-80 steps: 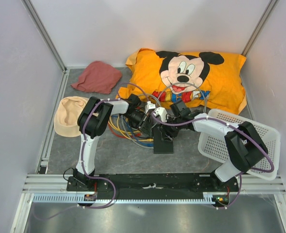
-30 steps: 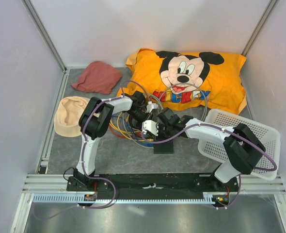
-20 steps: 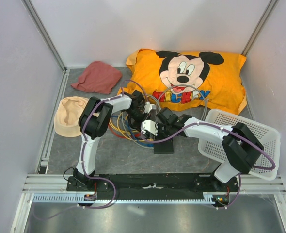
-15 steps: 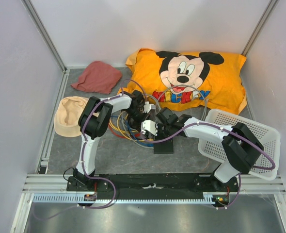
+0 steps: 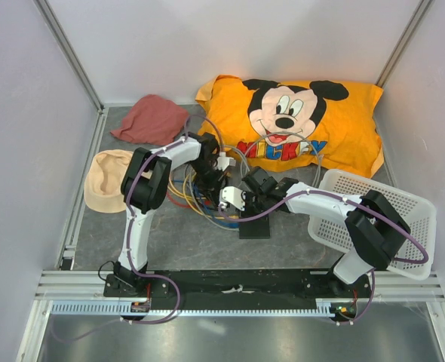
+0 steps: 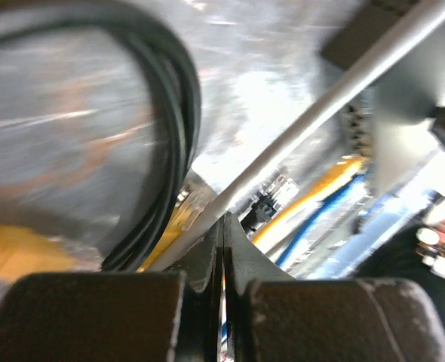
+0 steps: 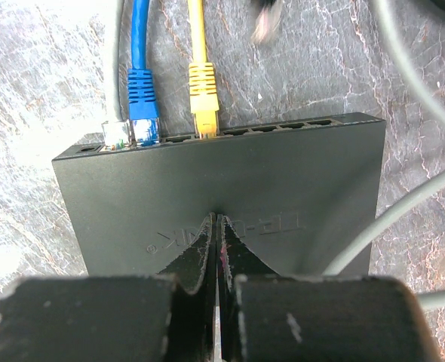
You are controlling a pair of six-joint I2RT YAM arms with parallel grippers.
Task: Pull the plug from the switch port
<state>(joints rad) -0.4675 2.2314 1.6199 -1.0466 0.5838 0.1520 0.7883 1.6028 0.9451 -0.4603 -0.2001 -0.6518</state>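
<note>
Looks like the brace-and-pull stage to me. The right end effector is closed, tips pressed onto the lid of the switch, which I read as pinning it so it can't slide. The switch is a flat matte black box with crisp edges and faint embossed lettering. It lies mid-tabletop on a grey, marbled-looking surface, near the orange pillow. Three leads sit at one end of its port row: a clear-tipped grey plug, a glossy blue plug, and, one empty port along, a yellow plug. The left end effector is closed too, up in the cable tangle, with a smooth grey cable crossing right at its tips. That view is blurry, so I can't tell if it's pinching the cable or just shut beside it. A thick, rubbery black cable loops next to it. Next, I reckon it needs a firm hold close to a plug, then a straight pull out of the port while the box stays pinned. Round, slick cords like these could slip through a loose pinch.
</note>
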